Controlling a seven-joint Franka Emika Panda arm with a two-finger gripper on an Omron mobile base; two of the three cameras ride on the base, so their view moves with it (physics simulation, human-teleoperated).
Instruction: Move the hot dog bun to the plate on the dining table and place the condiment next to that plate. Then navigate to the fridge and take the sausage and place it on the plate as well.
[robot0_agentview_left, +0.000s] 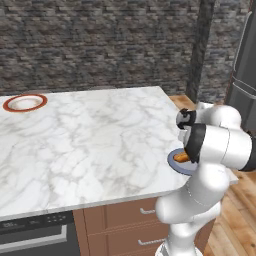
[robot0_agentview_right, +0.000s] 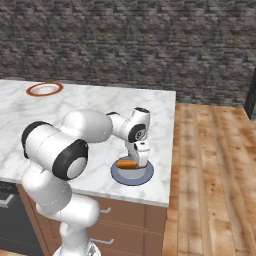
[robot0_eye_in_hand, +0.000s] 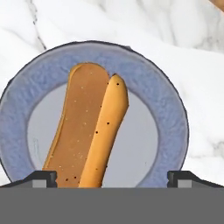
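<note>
While the gripper (robot0_eye_in_hand: 112, 177) hangs straight down over the hot dog bun (robot0_eye_in_hand: 87, 131), its two dark fingertips (robot0_eye_in_hand: 41, 178) stand wide apart, one on each side of the roll, and nothing is clamped between them. In the hand view the bun lies between those tips on a small grey-blue dish (robot0_eye_in_hand: 173, 118), split lengthwise, its browner cut face beside the orange crust; whether the tips touch the bun or the dish cannot be told. The right base view shows the gripper (robot0_agentview_right: 140, 161) low over the same bun (robot0_agentview_right: 126, 163), which rests across the dish (robot0_agentview_right: 132, 174).

That dish sits on the kitchen counter (robot0_agentview_right: 95, 107), close to the counter's near corner on the side of the wooden floor (robot0_agentview_right: 215, 165). In the left base view the arm's white elbow covers most of the dish (robot0_agentview_left: 176, 162), and only an end of the bun (robot0_agentview_left: 181, 157) peeks out.

The plate (robot0_agentview_right: 44, 89) with its red-orange rim lies well apart from the dish, far across the marble by the counter's back edge; it appears at the far left of the left base view too (robot0_agentview_left: 25, 103). Past the counter's far corner, a tall grey fridge (robot0_agentview_left: 246, 75) stands against the dark brick wall (robot0_agentview_left: 100, 45).
</note>
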